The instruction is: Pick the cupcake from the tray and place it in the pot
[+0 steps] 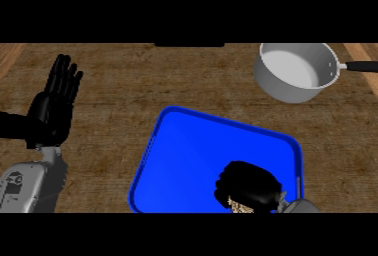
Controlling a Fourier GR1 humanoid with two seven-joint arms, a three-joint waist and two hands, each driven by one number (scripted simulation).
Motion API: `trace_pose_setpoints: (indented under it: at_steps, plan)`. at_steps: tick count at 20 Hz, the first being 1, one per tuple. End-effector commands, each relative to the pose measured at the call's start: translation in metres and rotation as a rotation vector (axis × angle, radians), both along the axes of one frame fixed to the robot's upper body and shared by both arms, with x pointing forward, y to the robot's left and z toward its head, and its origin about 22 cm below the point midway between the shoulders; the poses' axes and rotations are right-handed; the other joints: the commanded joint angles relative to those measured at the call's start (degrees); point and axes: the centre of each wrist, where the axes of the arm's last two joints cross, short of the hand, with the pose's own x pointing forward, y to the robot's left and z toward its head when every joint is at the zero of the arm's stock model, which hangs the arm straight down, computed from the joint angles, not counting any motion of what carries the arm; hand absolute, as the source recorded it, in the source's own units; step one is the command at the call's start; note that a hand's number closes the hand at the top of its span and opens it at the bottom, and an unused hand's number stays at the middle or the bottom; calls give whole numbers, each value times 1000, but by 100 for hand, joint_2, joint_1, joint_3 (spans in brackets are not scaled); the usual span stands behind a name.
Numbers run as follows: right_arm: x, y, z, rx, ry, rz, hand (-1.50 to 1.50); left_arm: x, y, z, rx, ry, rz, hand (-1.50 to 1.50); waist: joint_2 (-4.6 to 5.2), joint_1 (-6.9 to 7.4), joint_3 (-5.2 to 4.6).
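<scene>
Item: my right hand [249, 184], fingers curled down over the cupcake [241, 205], of which only a pale ridged bit showed beneath them. Location: near corner of the blue tray [184, 150], on the brown surface [133, 85]. Item: grey pot [295, 75], black handle, well apart beyond the tray. Item: my left hand [57, 97], fingers straight and up, at the view's left.

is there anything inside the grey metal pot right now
No, the grey metal pot shows only its bare inside, while the robot's right hand is curled over the cupcake on the blue tray.
</scene>
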Motion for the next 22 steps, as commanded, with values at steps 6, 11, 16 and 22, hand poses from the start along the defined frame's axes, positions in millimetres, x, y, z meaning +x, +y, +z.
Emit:
trace_pose_setpoints:
  at_steps: [6, 11, 16, 22]
  plan:
    - [-4, 27, 13, 109, -152, -116, 150, 1, -6, 5, 23, 4, -6, 0, 48, 21, 102]
    - [-7, 76, 25, 60, -130, -413, 150, 4, -6, 5, 7, -9, -11, 0, 71, 110, 99]
    - [-6, 93, 52, 114, -159, -618, 150, 0, -7, 2, 15, 0, -25, 0, 63, 189, 101]
    - [4, 103, 117, 253, -398, -917, 150, -5, -4, -10, -5, -1, -11, 0, 30, 106, 90]
